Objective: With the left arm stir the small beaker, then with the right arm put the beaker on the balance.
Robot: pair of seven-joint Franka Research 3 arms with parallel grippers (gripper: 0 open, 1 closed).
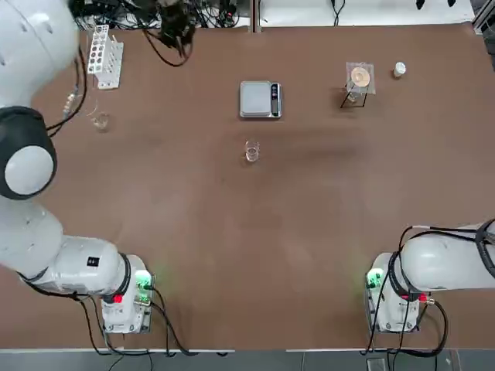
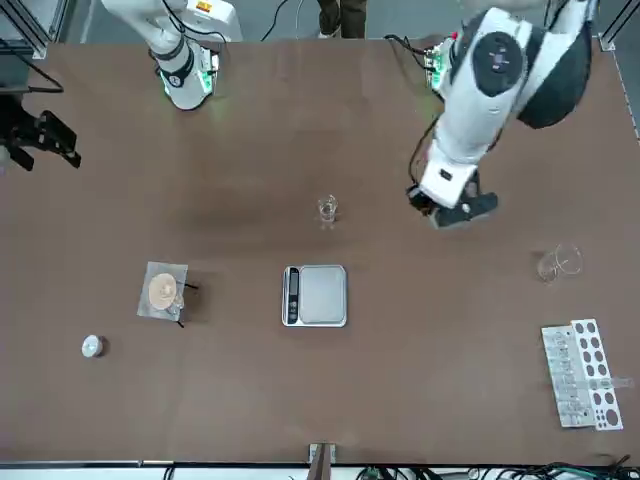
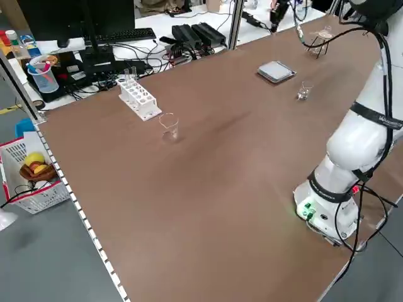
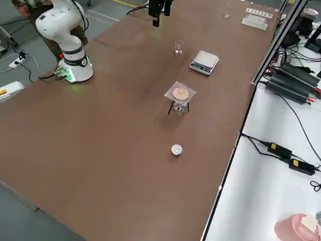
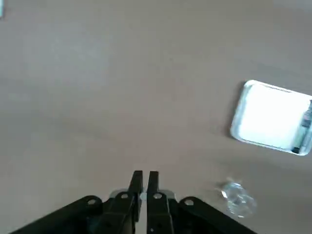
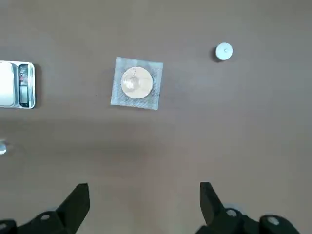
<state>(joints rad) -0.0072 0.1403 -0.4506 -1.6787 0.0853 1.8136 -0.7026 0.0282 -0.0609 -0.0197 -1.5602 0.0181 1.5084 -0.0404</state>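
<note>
Two grippers hang in the air above the brown table point(image 1: 309, 216), and neither touches the small beaker point(image 1: 252, 151). We see the left gripper point(image 5: 146, 175) closed, its slim dark fingers side by side; we cannot tell whether anything thin is pinched between them. In the right side view it points down, well above the tabletop. The right gripper point(image 6: 145, 187) stands wide open on the robot's right, with nothing between its fingers.

We find the small beaker standing upright on the table, near the balance point(image 1: 261, 100) but apart from it, on the side closer to the robot's bases. It is clear glass; we cannot make out what it contains. The balance lies flat, its plate bare, with the dark display strip on the robot's right.

Farther to the right we see a little stand point(image 1: 359, 76) with gauze and a pale round disc on top, and a small white cap-like piece point(image 1: 400, 69) just beyond it. Over on the left are the white test-tube rack point(image 1: 105, 58) and, near it, a larger clear glass point(image 3: 169, 126). A person's legs point(image 2: 342, 18) show behind the robot's side of the table
</note>
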